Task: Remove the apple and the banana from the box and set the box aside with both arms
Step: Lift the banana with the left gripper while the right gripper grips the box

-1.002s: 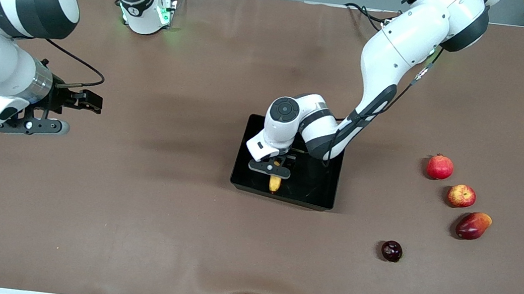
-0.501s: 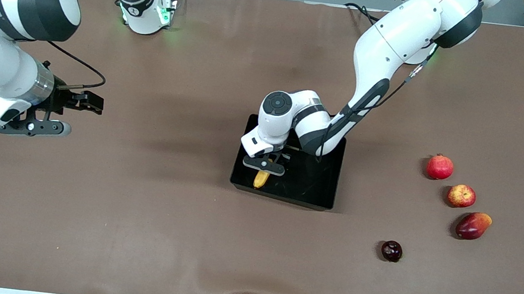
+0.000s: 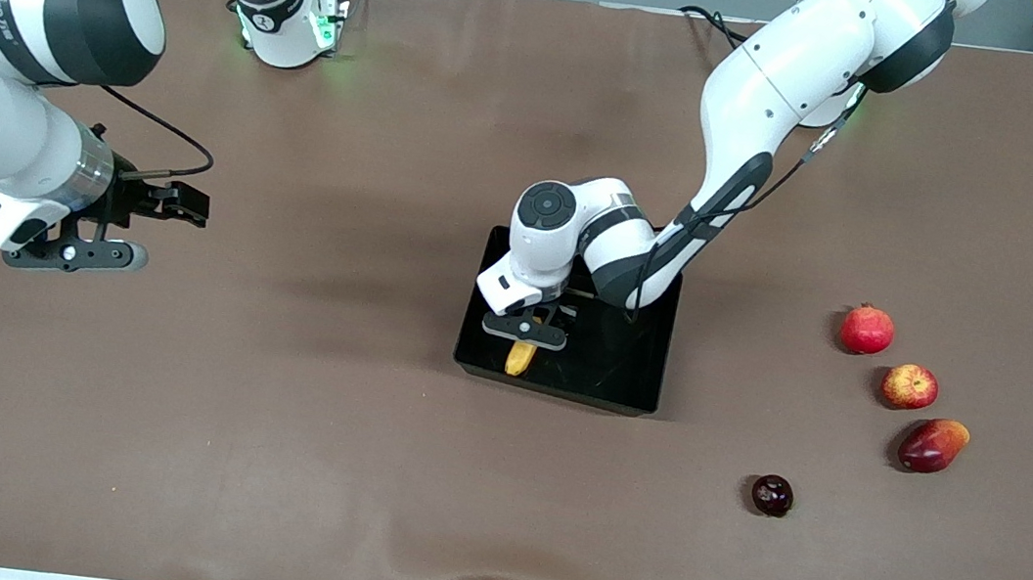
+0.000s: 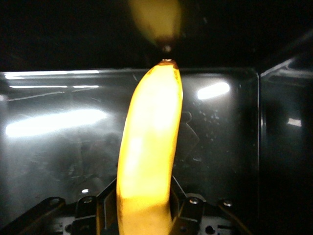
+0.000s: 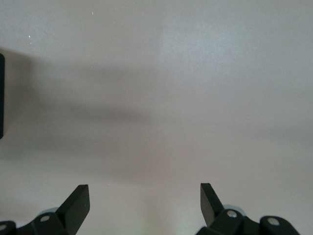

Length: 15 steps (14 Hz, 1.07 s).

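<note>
A brown cloth covers the table (image 3: 260,456), smooth at the edge nearest the front camera, with a grey floor strip past the arm bases. Over the last second my left gripper (image 3: 526,333) has clamped down on the banana (image 3: 519,359) inside the box (image 3: 633,383); in the left wrist view the banana (image 4: 149,161) runs straight out from between the fingers (image 4: 108,205) over the glossy black floor. So the banana is secured; whether it has cleared the floor I can't quite tell. The apple (image 3: 909,386) already sits out on the cloth, well apart from that gripper, between a pomegranate (image 3: 867,330) and a mango (image 3: 932,446). My right gripper (image 3: 152,228) waits spread wide over bare cloth.
</note>
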{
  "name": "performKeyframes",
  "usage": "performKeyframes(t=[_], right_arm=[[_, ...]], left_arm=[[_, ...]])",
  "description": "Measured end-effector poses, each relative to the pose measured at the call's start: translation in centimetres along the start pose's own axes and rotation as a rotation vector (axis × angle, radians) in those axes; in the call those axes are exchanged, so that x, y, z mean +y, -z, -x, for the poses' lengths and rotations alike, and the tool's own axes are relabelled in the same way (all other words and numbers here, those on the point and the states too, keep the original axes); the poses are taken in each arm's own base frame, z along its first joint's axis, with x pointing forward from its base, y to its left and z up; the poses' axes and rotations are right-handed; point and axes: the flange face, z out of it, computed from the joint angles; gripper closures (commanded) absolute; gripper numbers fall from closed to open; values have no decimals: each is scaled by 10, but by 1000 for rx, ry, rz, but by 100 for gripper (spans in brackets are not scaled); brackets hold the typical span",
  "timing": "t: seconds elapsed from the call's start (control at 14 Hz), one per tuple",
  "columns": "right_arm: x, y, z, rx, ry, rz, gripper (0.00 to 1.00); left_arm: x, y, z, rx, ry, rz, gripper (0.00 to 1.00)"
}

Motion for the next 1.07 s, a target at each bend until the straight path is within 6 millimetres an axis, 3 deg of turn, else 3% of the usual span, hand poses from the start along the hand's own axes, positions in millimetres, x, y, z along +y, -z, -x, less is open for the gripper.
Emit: performKeyframes(t=[0.29, 0.57, 0.86, 1.07], right_arm=[[-22, -15, -14, 21, 34, 2, 0], [-59, -50, -32, 5, 91, 8, 0], [-93, -86, -46, -18, 122, -38, 0], [-121, -110, -58, 1, 91, -75, 0]], left_arm=[[-3, 43, -12, -2, 24, -42, 100], [-6, 91, -22, 10, 55, -42, 100], [-50, 156, -55, 20, 158, -9, 100], [-107, 196, -78, 11, 159, 20, 100]])
